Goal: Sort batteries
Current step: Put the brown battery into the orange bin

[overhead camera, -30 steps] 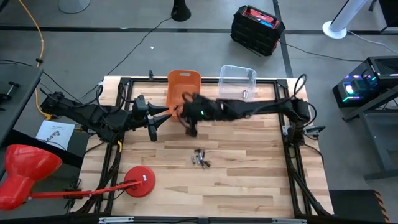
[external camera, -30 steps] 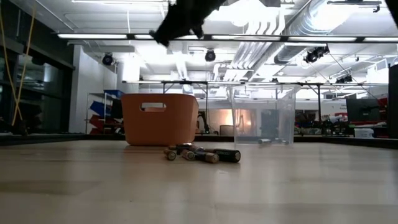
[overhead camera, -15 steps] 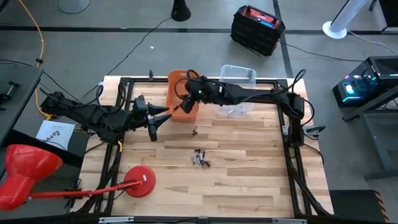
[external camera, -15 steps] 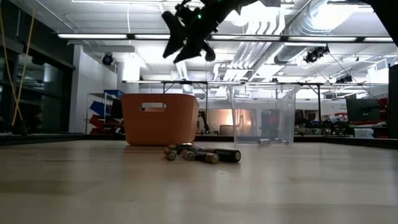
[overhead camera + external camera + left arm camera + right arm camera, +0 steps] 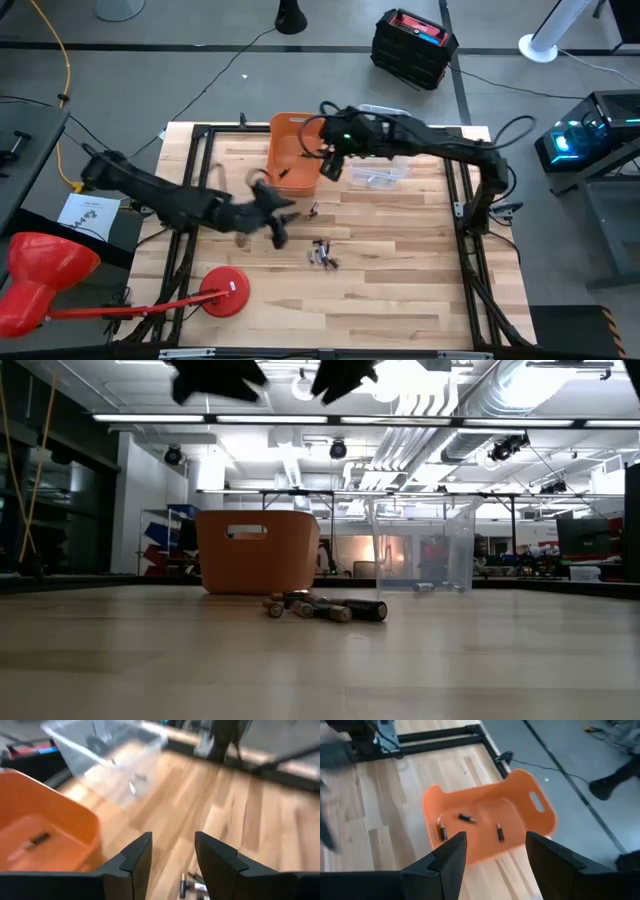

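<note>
A small heap of batteries (image 5: 322, 255) (image 5: 325, 607) lies on the wooden table near its middle, and two more batteries lie apart, farther back. Three batteries (image 5: 470, 827) lie inside the orange bin (image 5: 293, 150) (image 5: 490, 815). My right gripper (image 5: 330, 165) (image 5: 495, 855) hangs open and empty above the orange bin's right edge, beside the clear bin (image 5: 385, 125). My left gripper (image 5: 278, 225) (image 5: 172, 865) is open and empty in the air, left of the heap (image 5: 192, 885) and a little farther back.
The orange bin (image 5: 257, 550) and the clear bin (image 5: 420, 550) stand side by side at the table's far edge. A red lamp base (image 5: 225, 292) sits at the near left. Bare wood lies on the right half and along the near edge.
My right gripper has gone up and toward the far edge, passed over the orange bin, then shifted right toward the clear bin. My left arm has swung from the table's left side toward the middle and the near edge, closing on the battery heap.
</note>
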Robot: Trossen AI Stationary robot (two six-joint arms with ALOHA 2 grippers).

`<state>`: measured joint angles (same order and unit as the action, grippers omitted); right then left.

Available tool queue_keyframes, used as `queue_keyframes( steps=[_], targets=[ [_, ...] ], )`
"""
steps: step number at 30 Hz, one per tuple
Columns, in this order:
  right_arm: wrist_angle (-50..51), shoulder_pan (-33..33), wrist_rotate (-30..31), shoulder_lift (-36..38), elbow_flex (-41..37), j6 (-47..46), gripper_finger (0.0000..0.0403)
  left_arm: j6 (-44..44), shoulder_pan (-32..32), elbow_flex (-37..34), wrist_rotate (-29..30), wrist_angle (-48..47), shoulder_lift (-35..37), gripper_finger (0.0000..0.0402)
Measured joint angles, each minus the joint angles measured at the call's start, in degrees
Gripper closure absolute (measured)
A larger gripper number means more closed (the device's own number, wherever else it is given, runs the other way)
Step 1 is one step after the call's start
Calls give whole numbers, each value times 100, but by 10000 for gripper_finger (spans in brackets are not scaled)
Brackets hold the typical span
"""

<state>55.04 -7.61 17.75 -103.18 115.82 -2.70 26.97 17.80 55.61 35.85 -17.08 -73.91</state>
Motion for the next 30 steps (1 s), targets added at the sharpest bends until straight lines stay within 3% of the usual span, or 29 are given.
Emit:
queue_keyframes(
  steps=[7, 18, 27, 30],
  targets=[
    [963, 469, 878, 831, -38, -706, 203, 285, -635, -2, -971, 443, -1619, 260],
    [1619, 1192, 1910, 1447, -41, -1714, 203, 744, -1604, -2, -2133, 503, -2762, 268],
    [1889, 1365, 1948, 1390, -45, -1995, 203, 773, -1635, 20, -2316, 698, -3366, 276],
    [1889, 1365, 1988, 1390, -45, -2036, 203, 649, -1585, 21, -2298, 645, -3410, 295]
  ],
)
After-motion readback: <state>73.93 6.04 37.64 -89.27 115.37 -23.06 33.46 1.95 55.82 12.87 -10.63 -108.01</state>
